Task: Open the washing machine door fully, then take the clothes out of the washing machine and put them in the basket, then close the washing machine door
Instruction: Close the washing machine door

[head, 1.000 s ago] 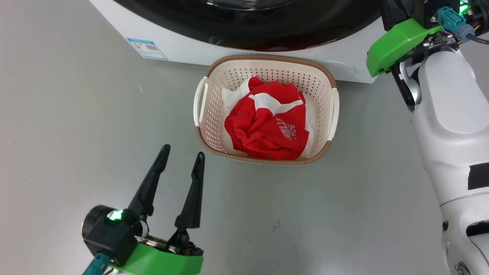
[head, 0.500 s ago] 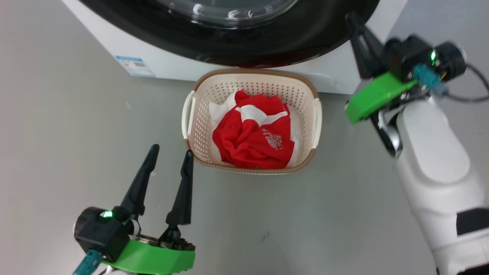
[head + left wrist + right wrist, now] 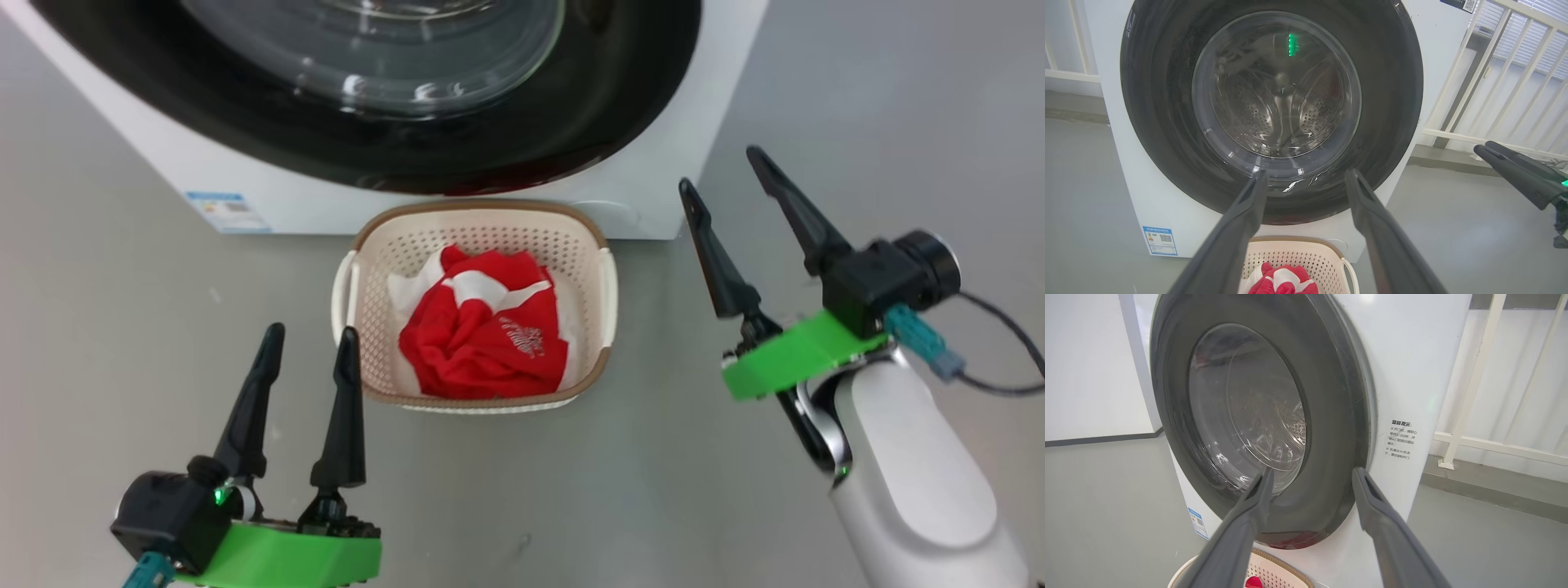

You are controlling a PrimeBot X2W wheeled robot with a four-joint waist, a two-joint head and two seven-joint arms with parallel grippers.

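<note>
The washing machine [image 3: 653, 163] stands ahead, and its door [image 3: 506, 139], black-rimmed with a glass bowl, lies flat against its front [image 3: 1274, 90] [image 3: 1249, 416]. On the floor just before it sits the cream basket [image 3: 600, 282] holding the red and white clothes [image 3: 482, 343]. My left gripper [image 3: 312, 331] is open and empty, just left of the basket's near corner. Open and empty too, my right gripper [image 3: 718, 167] hangs right of the basket, off the machine's right corner, fingers pointing at the machine. The wrist views look between open fingers at the door [image 3: 1306, 175] [image 3: 1313, 471].
Grey floor [image 3: 122, 343] spreads left, right and in front of the basket. A blue label [image 3: 227, 212] marks the machine's lower left corner. A white railing [image 3: 1494, 61] runs behind and to the right of the machine. My right forearm [image 3: 906, 482] takes up the lower right.
My right gripper, shut at the door's right rim before, has opened and drawn back from the machine. The head camera has pulled back, showing more of the door. The left gripper stays open.
</note>
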